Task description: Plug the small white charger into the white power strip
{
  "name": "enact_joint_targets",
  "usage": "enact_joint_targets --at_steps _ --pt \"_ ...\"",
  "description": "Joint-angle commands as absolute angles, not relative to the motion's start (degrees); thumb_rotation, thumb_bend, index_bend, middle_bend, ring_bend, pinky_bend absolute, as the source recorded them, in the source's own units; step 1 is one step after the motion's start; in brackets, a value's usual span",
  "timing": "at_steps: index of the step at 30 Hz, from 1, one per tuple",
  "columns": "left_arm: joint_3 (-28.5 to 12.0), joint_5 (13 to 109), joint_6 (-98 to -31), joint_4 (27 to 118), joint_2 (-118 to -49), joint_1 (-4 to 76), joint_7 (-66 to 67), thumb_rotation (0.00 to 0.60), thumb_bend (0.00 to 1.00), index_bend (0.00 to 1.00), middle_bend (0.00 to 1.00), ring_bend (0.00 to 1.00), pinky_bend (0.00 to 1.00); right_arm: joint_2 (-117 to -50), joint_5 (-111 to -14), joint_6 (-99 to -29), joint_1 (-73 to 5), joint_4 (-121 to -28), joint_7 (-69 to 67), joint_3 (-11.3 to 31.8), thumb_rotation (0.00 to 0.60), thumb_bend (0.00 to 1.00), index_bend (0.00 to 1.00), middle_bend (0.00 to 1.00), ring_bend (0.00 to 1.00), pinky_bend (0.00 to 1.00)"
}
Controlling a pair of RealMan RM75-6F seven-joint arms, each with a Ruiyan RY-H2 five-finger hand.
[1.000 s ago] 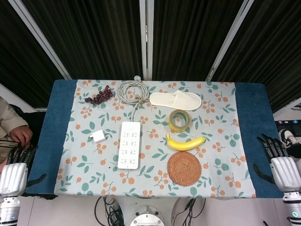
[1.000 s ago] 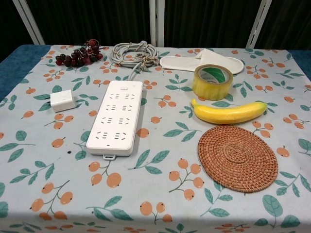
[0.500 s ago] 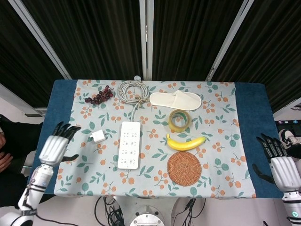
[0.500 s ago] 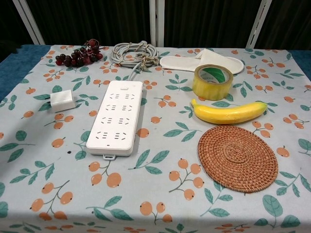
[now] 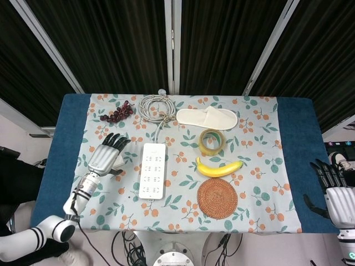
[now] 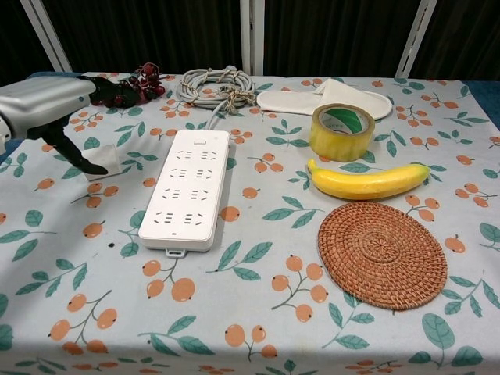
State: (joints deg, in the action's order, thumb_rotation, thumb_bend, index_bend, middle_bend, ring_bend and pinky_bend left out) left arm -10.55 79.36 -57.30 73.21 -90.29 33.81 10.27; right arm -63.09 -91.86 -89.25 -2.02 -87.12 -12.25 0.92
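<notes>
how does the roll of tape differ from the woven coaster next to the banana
The tape roll is a yellow ring with an open middle; the woven coaster is a solid brown disc. The tape stands taller; the coaster lies flat. The tape sits behind the banana, the coaster in front. Both are round and lie on the tablecloth.

Both views bright & evenly lit from overhead w/ soft, short shadows; the banana (image 6: 367,180) and tape roll (image 6: 341,131) cast only faint ones on the desk (image 6: 258,312). Mild sheen on the white power strip (image 6: 187,187), no hard glare; backdrop behind stays very dark. Focus sharp mid-frame, but the left hand (image 6: 47,105) is blurry at the chest view's edge, w/ slight wide-angle stretch in the corners.
</notes>
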Motion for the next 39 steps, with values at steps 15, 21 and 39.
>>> enact_joint_targets --at_steps 15,21,39 --pt "-11.6 74.6 -55.6 59.8 -94.1 35.8 4.5 0.600 0.05 0.12 0.10 0.01 0.00 -63.0 -91.3 -88.9 -2.0 -88.5 -10.6 1.1 0.600 0.27 0.00 0.00 0.00 0.00" --pt "-10.5 74.4 -54.7 62.2 -92.2 35.4 3.2 0.600 0.05 0.14 0.12 0.01 0.00 -63.1 -91.3 -88.8 -2.0 -88.8 -10.3 1.1 0.600 0.27 0.00 0.00 0.00 0.00" --pt "-6.8 71.4 -55.2 76.5 -85.1 32.3 9.1 0.600 0.06 0.23 0.21 0.05 0.00 -63.6 -91.5 -88.6 -2.0 -87.3 -11.9 1.1 0.600 0.27 0.00 0.00 0.00 0.00"
